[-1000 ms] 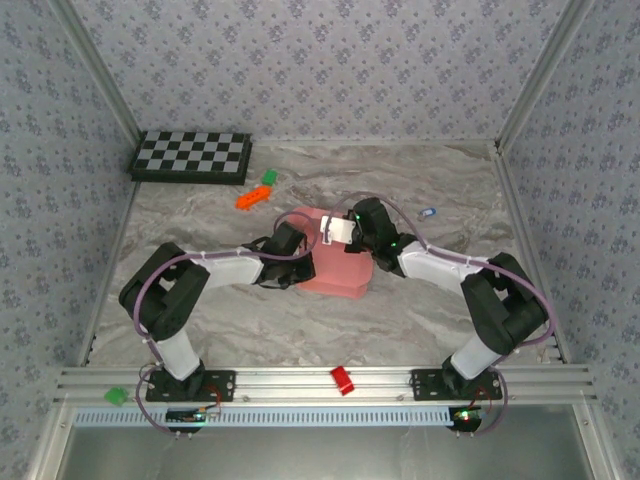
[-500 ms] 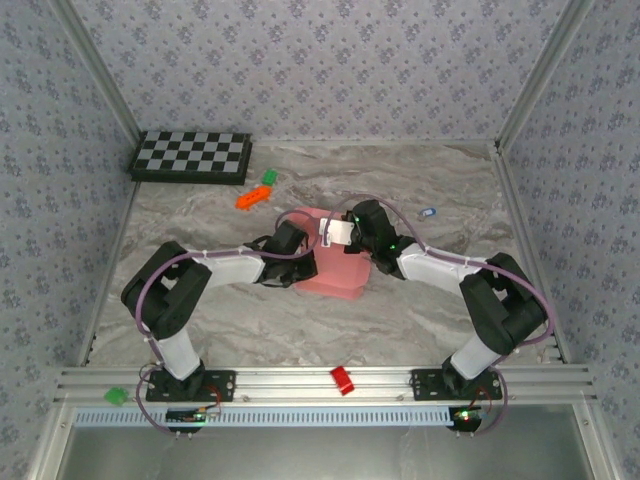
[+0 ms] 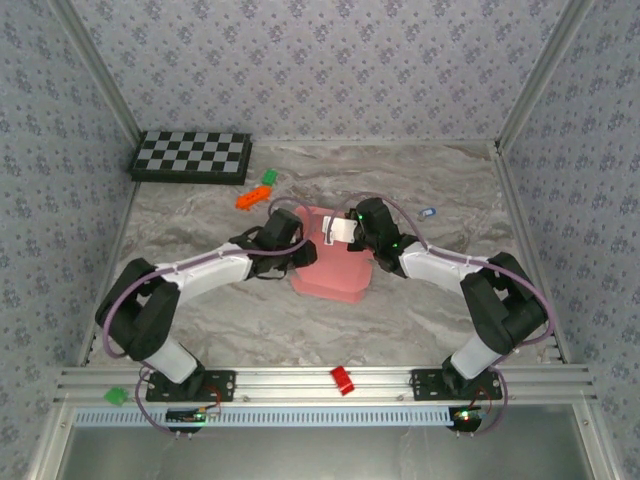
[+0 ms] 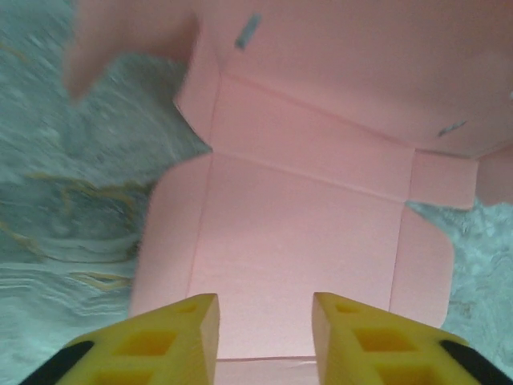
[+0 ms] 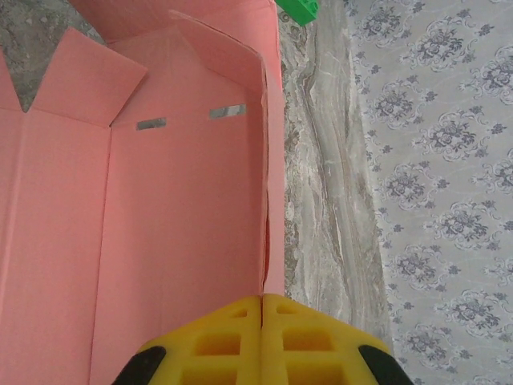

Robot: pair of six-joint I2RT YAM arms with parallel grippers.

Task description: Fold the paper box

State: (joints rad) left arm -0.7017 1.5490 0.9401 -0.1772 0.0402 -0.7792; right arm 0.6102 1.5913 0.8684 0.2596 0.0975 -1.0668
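Marbled table (image 3: 420,320), half-folded pink paper box (image 3: 335,272): left fingers (image 4: 160,345) parted, right fingers (image 5: 220,341) pinching its wall

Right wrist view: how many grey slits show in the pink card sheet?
2. Both are in the pink thin-card paper box panel: left grey slit, right grey slit, side by side. More may be hidden off-frame.

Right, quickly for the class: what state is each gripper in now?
Left gripper: open, empty, over the pink thin-card paper box.
Right gripper: shut on a wall edge of that box.
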